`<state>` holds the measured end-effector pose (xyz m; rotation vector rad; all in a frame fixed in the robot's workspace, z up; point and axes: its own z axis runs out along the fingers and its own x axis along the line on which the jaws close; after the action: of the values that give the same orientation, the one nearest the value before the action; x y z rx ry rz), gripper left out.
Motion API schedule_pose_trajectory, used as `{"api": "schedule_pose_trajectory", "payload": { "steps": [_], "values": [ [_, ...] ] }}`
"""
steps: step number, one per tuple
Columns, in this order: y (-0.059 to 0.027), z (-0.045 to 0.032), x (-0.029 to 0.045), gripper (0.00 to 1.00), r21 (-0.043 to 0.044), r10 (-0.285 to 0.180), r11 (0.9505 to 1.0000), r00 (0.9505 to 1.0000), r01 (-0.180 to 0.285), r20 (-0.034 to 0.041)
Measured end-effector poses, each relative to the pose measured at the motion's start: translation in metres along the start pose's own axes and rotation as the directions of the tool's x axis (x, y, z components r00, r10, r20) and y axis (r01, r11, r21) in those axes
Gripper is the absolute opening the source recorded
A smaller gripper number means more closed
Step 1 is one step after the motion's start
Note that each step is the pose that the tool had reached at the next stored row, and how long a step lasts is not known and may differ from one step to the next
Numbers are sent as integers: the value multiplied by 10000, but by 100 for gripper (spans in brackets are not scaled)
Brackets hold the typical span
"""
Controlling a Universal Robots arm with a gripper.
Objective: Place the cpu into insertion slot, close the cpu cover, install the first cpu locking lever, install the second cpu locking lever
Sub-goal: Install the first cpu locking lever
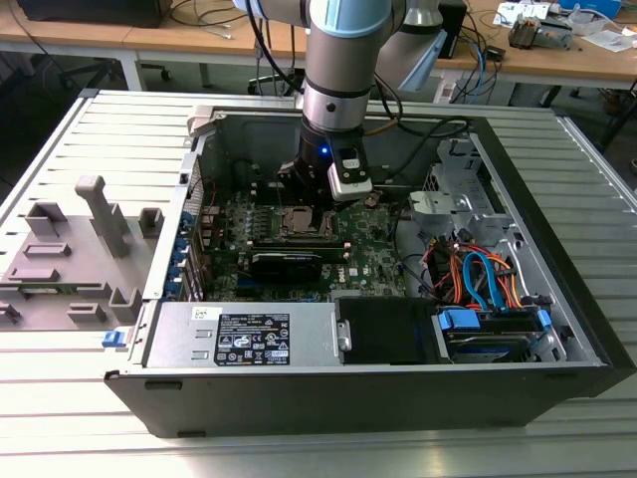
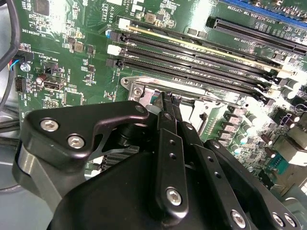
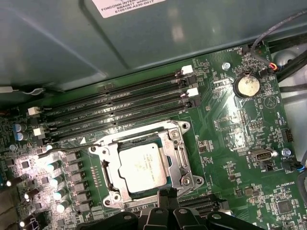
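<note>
Black gripper [image 2: 166,103] fingers sit pinched together, no gap and nothing visible between them, their tips at the near edge of the insertion slot [image 3: 108,176]. Just beyond, the cpu [image 3: 143,166] lies seated in that slot, with the cpu cover [image 3: 183,155] flat around it (so the first two steps look done). One locking lever [image 3: 62,152] juts out past the socket's corner, seemingly unlatched, so the lever steps look undone. Behind run the memory slots [image 3: 120,103].

falls bright and even on the ribbed table [image 1: 80,418]; leaves the case interior [image 1: 249,149] dim; glares white off the motherboard [image 3: 230,120] and capacitors [image 3: 53,167] in the first wrist view.
</note>
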<state>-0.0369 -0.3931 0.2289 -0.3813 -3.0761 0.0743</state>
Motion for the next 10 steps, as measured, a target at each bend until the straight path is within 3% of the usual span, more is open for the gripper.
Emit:
{"api": "schedule_pose_trajectory", "payload": {
  "steps": [10],
  "values": [
    [0, 0, 0, 11, 2, -132, 9999, 9999, 132, 7]
  ]
}}
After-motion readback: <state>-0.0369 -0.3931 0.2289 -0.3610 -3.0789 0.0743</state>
